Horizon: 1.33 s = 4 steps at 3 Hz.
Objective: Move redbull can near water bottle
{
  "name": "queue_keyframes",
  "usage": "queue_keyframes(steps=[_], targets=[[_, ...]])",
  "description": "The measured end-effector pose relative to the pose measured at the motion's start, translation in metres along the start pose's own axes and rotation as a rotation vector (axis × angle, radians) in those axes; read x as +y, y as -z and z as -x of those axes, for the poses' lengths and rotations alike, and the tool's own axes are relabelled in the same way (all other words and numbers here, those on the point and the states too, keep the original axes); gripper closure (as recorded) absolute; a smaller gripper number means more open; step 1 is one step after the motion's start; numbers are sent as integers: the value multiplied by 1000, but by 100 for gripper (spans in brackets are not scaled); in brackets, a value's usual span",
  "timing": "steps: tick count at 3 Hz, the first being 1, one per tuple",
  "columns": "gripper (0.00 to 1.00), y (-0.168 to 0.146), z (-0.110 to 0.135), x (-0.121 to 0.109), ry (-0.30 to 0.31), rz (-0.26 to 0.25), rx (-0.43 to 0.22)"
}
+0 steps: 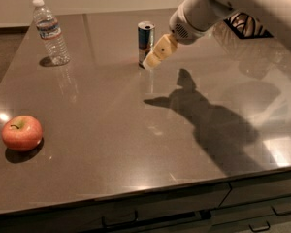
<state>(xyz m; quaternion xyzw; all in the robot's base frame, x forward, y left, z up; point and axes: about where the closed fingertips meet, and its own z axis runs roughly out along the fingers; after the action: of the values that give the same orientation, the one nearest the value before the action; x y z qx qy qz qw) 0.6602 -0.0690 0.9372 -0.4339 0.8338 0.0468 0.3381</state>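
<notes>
The pincer (154,58) hung about a can's height above the tabletop (111,144), just beside the right side of the redbull can (145,41), its cream tip pointing down and to the left. From it the white arm (203,8) rose slantwise to the upper right and was cut off by the edge of the view. Its dark shadow (203,118) lay across the right half of the tabletop.

The pincer was open, though it showed only as one pale shape. It could not be told whether its tip touched the can or only stood in front of the lower right edge. A dark object (245,25) behind the arm was mostly hidden and hard to make out.

At the near left lay a red apple (22,132). The water bottle (51,32), clear and ribbed with a white cap and a blue-white label, stood upright at the far left. The can, slim, blue and silver with a silver top, stood upright at the far middle, well apart from the bottle.
</notes>
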Motion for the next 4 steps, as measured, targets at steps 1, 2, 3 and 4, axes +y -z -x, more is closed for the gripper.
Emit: queue_keyframes(steps=[1, 2, 3, 4], targets=[[0, -33, 20, -18, -73, -14, -28], [0, -57, 37, -31, -131, -3, -62], [0, -71, 51, -37, -162, 10, -95], [0, -79, 60, -43, -177, 23, -125]])
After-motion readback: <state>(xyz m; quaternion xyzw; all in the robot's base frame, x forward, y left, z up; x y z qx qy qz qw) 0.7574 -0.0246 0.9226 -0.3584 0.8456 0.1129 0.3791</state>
